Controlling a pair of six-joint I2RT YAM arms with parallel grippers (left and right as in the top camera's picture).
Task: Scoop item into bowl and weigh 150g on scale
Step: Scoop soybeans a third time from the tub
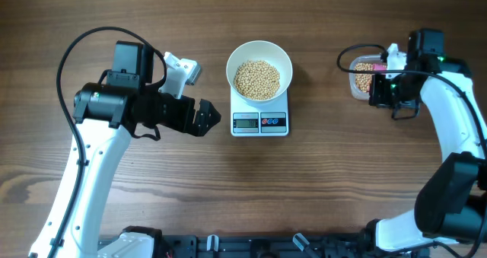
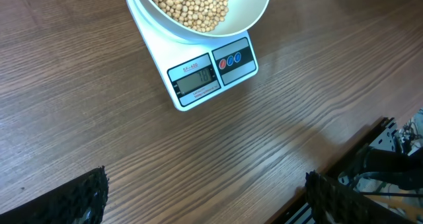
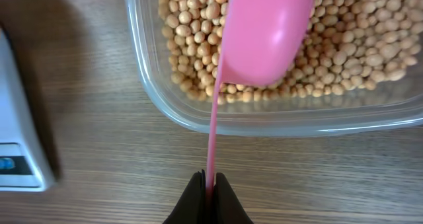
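Observation:
The white bowl [image 1: 283, 58] stands on the scale [image 1: 259, 122] at mid-table, holding a heap of tan beans [image 1: 256, 79]. In the left wrist view the bowl [image 2: 258, 12] and the scale [image 2: 211, 72] sit ahead, well beyond the jaws. My left gripper [image 1: 205, 119] hovers left of the scale, open and empty, its fingers [image 2: 79, 197] wide apart. My right gripper [image 3: 211, 181] is shut on the thin handle of a pink scoop [image 3: 264, 32]. The scoop's cup hangs over the beans [image 3: 357, 45] in a clear tub [image 3: 264, 121]. What the cup holds is hidden.
The clear tub [image 1: 356, 81] of beans stands at the right, with the right gripper [image 1: 379, 90] at its near side. The scale's edge [image 3: 16, 138] shows at the left of the right wrist view. Dark rails [image 2: 383, 164] run along the table's front edge.

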